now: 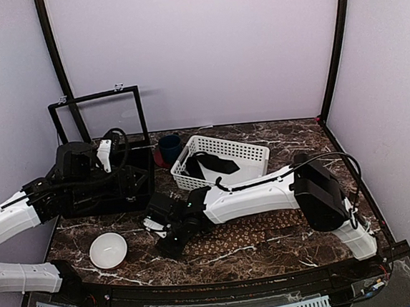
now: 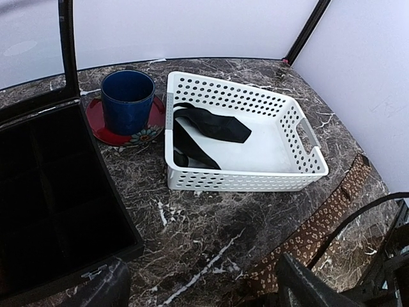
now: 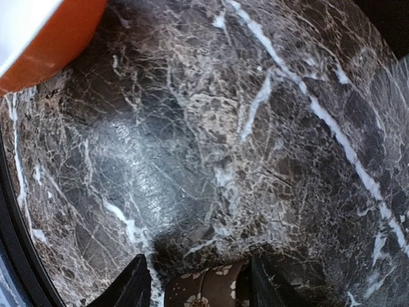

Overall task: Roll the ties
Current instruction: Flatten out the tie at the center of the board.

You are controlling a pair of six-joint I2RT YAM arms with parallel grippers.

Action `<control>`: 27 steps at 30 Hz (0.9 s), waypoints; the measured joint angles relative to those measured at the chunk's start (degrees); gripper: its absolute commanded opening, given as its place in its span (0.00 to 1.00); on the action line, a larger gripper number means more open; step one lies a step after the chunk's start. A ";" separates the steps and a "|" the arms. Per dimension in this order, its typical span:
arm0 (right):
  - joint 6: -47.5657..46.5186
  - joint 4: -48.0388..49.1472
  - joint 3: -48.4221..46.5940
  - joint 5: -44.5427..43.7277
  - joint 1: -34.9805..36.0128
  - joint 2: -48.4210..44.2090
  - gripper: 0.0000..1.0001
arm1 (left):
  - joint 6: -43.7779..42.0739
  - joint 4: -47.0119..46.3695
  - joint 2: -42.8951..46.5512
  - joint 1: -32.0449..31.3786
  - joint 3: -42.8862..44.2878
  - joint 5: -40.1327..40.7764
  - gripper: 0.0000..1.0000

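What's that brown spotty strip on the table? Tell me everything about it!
It is a tie: a long, narrow strip of cloth, dark brown with tiny tan flower-like prints. It is not rolled yet; it lies flat on the marble table, in front of the white basket. The right arm reaches over it, and one end sits between the fingers of the right tool; whether they pinch it is unclear.

Marble (image 2: 185, 224) gap between box (image 2: 57, 192) and basket (image 2: 238, 181)
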State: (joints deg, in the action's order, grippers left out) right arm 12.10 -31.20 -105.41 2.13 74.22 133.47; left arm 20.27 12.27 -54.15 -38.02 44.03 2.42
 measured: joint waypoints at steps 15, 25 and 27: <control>-1.95 -4.20 -2.80 -3.67 0.98 -4.02 0.00 | -0.09 -0.39 -0.24 0.31 -0.37 0.57 0.81; 4.37 13.46 19.30 0.52 -7.80 -39.47 0.00 | -0.74 -3.13 -2.23 0.83 0.57 0.24 0.77; 6.16 19.43 23.98 1.46 -11.69 -47.54 0.00 | -1.66 -3.19 -3.54 0.85 0.57 -1.29 0.74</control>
State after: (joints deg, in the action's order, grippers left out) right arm 18.26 -11.77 -81.43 3.60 62.52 85.93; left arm 18.61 9.08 -57.69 -37.17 44.60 1.13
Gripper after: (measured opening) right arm 0.008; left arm 0.772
